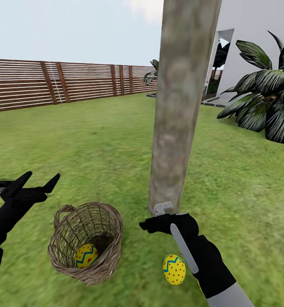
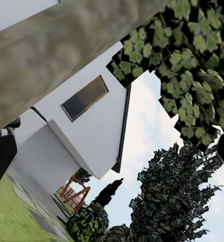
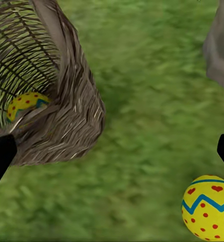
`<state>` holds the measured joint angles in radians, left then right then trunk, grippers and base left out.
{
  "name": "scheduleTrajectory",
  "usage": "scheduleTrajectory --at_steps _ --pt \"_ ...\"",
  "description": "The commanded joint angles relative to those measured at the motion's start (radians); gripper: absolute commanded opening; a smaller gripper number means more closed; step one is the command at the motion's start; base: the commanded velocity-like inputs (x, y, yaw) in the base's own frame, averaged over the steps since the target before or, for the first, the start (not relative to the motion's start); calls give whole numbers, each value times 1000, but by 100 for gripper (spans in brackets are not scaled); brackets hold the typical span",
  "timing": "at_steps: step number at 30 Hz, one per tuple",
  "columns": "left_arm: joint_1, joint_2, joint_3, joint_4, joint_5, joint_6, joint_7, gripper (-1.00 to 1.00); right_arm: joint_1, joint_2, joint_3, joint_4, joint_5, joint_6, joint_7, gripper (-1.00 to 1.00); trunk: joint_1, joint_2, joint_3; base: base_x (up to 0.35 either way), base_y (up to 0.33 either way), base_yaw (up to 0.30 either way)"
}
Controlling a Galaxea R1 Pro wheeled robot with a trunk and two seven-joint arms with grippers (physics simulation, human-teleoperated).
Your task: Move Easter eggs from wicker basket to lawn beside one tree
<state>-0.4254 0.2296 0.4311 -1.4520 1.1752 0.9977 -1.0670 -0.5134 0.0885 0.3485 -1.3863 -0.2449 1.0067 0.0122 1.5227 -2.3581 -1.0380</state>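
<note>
Two pincers were at work, and I took the right gripper [image 1: 155,222] first. It hung low over the lawn [image 1: 95,140] between the wicker basket [image 1: 85,243] and the foot of the tree [image 1: 180,106]. Its own camera showed dark fingertips [image 3: 1,159] at either edge of the frame with only grass and part of the basket between them, so it stood wide and held nothing.

Just beside that arm, an Easter egg [image 1: 174,269] lay on the grass, near the trunk and clear of the basket. It seemed set there on purpose, close enough to count as next to this tree. A sliver of yellow showed at the arm's far edge, perhaps another egg, though too little showed for me to be sure.

Further out, the basket sat upright, its mouth facing up, with a second egg [image 1: 86,255] resting low inside against the weave. The right wrist view caught that same egg through the twigs. I judged the empty right pincer was turned toward the basket so it could fetch this one next.

The left gripper [image 1: 36,179] was raised well apart from the basket, fingers spread and empty, pointing up and away. Its camera looked past the trunk at the white house [image 2: 92,126] and foliage. It looked merely parked out of the way.

Behind it all ran the slatted fence [image 1: 52,83].
</note>
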Motion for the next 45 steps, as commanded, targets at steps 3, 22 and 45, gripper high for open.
scheduleTrajectory --at_steps 3,22,45 --pt "0 -1 3 0 1 4 -2 100 -1 0 0 -1 -2 4 2 100 0 0 -1 0 0 277" --pt "0 -4 3 1 0 4 -3 100 -1 0 0 0 -4 3 2 100 0 0 -1 0 0 291" --pt "0 -24 1 1 0 4 -3 100 -1 8 -3 50 -4 -5 -92 100 0 0 -1 7 28 257"
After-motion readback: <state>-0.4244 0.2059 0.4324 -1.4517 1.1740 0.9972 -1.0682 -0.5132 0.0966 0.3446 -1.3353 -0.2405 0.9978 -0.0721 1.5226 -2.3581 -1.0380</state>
